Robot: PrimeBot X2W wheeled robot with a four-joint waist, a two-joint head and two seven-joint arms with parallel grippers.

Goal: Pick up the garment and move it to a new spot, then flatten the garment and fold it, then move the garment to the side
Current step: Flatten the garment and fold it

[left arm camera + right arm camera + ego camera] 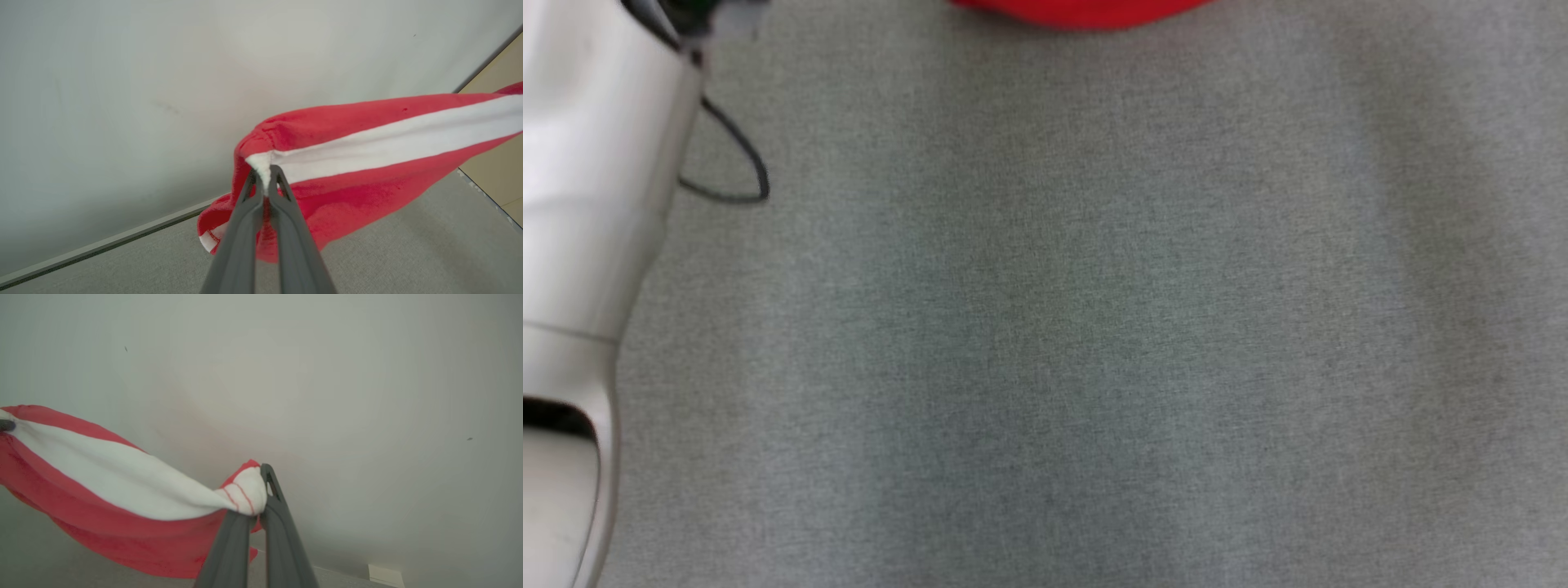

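Pale left forearm [588, 204] at near left over gray tabletop [1094, 327]. Left pincer [264, 174] clamped on one end of red white-striped garment [388, 143], right pincer [257, 498] clamped on the other end. Garment stretched between them, held up over tabletop's far side. Plain wall [122, 81] behind.

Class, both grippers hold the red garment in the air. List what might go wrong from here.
1. The left gripper and right gripper each pinch just a small bit of the garment; it may slip free.
2. The garment sags between them, so it may land creased on the grey surface.
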